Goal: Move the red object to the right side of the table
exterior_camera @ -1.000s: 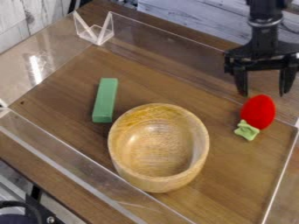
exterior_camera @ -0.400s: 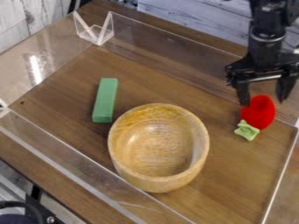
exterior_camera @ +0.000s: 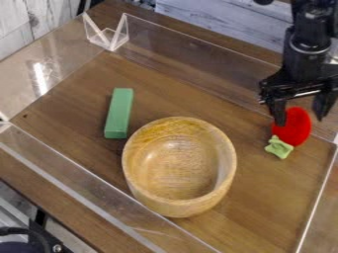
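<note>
The red object [exterior_camera: 292, 127] is a small rounded strawberry-like toy with a light green leafy end [exterior_camera: 279, 149], lying on the dark wood table [exterior_camera: 79, 89] near its right edge. My gripper [exterior_camera: 299, 109] hangs just above the toy, pointing almost straight down. It is open, with its dark fingers [exterior_camera: 276, 106] standing on either side of the toy's top. Nothing is gripped.
A large wooden bowl [exterior_camera: 180, 164] sits in the front middle of the table. A green rectangular block [exterior_camera: 119, 112] lies to its left. Clear plastic walls [exterior_camera: 53, 176] edge the table, with a clear bracket [exterior_camera: 106, 33] at the back left corner.
The gripper has rolled about its own axis and come down slightly over the red toy. The toy, bowl and block have not moved.
</note>
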{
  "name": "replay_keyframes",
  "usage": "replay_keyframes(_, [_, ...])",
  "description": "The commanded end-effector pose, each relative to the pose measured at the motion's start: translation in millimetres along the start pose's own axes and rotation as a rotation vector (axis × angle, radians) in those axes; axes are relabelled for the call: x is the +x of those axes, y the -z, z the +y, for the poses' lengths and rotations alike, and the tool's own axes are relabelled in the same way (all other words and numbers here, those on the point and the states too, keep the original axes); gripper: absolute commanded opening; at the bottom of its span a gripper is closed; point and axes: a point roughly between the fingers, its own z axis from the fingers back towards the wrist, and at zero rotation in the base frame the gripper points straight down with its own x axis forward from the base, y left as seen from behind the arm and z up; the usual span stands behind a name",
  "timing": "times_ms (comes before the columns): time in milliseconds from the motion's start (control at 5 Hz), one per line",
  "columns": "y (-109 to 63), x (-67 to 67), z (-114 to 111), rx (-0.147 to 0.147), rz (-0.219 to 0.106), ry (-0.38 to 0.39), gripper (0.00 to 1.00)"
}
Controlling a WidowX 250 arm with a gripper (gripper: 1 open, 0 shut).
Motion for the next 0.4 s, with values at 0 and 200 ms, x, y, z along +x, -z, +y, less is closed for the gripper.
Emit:
replay_keyframes(0, [-31.8,7.6,-6.4,-0.074,-0.049,0.010,1.00])
replay_keyframes(200, [-33.6,7.8,-3.8,-0.078,-0.045,0.025,1.00])
